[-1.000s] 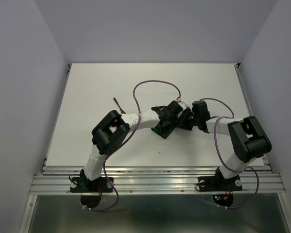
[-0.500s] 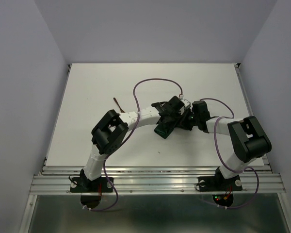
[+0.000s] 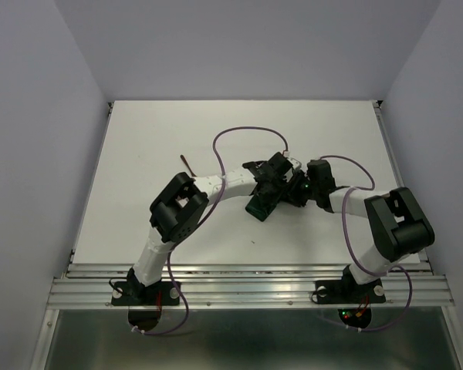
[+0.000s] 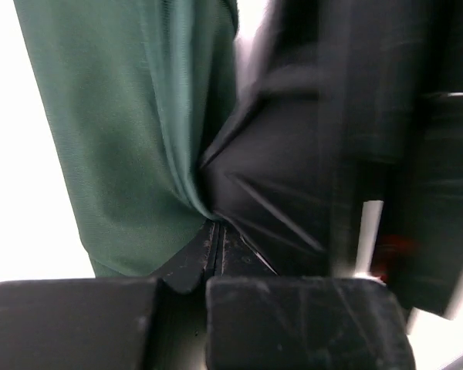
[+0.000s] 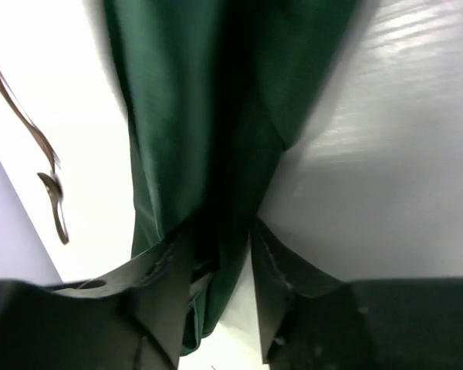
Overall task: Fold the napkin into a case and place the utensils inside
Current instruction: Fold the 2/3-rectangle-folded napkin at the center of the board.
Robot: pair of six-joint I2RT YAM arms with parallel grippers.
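Note:
The dark green napkin (image 3: 259, 205) is bunched up at mid-table under both grippers. My left gripper (image 3: 275, 183) is shut on a pinch of the napkin (image 4: 131, 131), and the cloth runs into its closed tips (image 4: 214, 225). My right gripper (image 3: 295, 193) meets it from the right. Its jaws stand apart around a hanging fold of the napkin (image 5: 193, 116). The cloth lies against the left finger (image 5: 158, 281), with a gap to the right finger (image 5: 282, 277). The utensils, a slim brown wooden fork (image 5: 19, 112) and a spoon (image 5: 55, 204), lie on the table to the left (image 3: 187, 164).
The white table (image 3: 139, 216) has a metal rail along its near edge (image 3: 247, 289). Purple cables (image 3: 247, 131) loop over both arms. The right arm's black body (image 4: 347, 154) crowds the left gripper's right side. Walls enclose the table on three sides.
The right gripper's jaws have parted around the napkin fold. The left gripper has shifted slightly away and to the right, still pinching the cloth, which is more bunched.

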